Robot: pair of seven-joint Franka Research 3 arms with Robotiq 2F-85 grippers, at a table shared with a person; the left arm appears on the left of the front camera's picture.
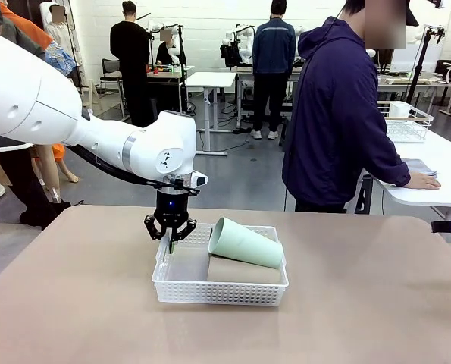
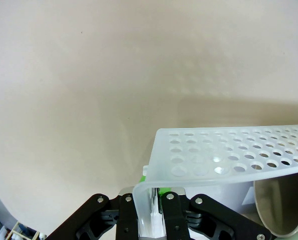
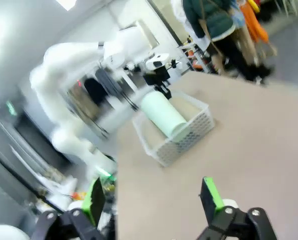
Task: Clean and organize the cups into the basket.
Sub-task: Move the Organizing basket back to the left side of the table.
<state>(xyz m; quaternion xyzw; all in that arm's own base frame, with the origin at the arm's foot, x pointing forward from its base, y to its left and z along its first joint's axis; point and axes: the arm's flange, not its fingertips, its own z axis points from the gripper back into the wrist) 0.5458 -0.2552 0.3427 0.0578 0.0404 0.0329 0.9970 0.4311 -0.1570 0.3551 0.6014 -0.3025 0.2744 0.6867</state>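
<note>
The left gripper (image 1: 170,236) is clamped tight on the basket (image 1: 181,288) rim; the right gripper (image 3: 154,199) is spread wide, holding nothing.

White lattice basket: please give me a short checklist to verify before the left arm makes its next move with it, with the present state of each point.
1. Left gripper shut on the white plastic lattice basket rim: ok.
2. Pale mint green tumbler fully inside the basket: not ok, it lies tilted over the far rim.
3. Tan-brown tumbler lying inside the basket: ok.
4. Third cup accounted for: cannot tell.
5. Right gripper open and apart from the basket: ok.
6. Person's hand away from the basket: ok.
</note>
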